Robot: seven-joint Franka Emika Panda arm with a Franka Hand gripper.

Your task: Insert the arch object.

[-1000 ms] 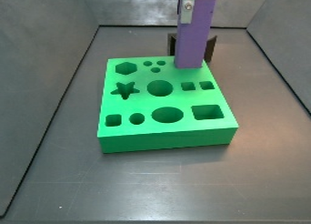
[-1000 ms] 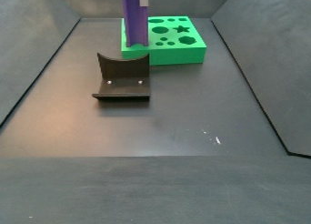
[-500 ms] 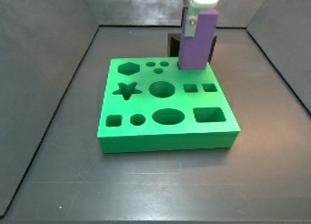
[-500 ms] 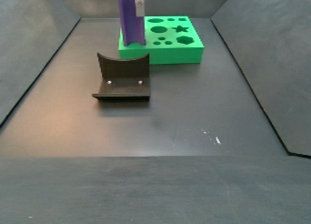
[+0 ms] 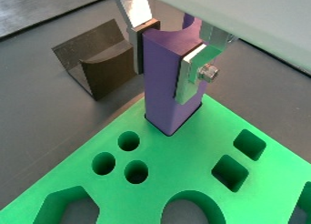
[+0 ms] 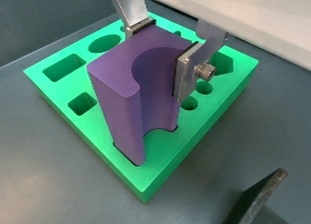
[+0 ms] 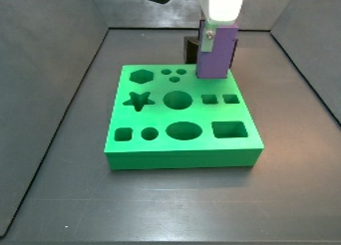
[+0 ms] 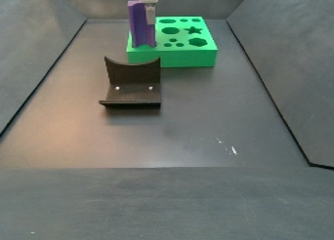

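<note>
The arch object (image 6: 134,100) is a tall purple block with a concave curved notch along one side. It stands upright with its lower end sunk into a slot at a corner of the green board (image 6: 165,168). It also shows in a wrist view (image 5: 165,86) and in both side views (image 7: 216,52) (image 8: 140,24). My gripper (image 6: 165,50) is shut on its upper part, one silver finger on each flat side, as the wrist view (image 5: 170,55) also shows. No separate small dark block is in view.
The green board (image 7: 167,157) has several shaped holes: star, rounds, oval, squares. The dark fixture (image 8: 131,83) stands on the grey floor beside the board, and it shows in a wrist view (image 5: 104,59). Dark walls ring the floor.
My gripper has come straight down with the purple arch object. Less of the block shows above the board now than one second ago.
</note>
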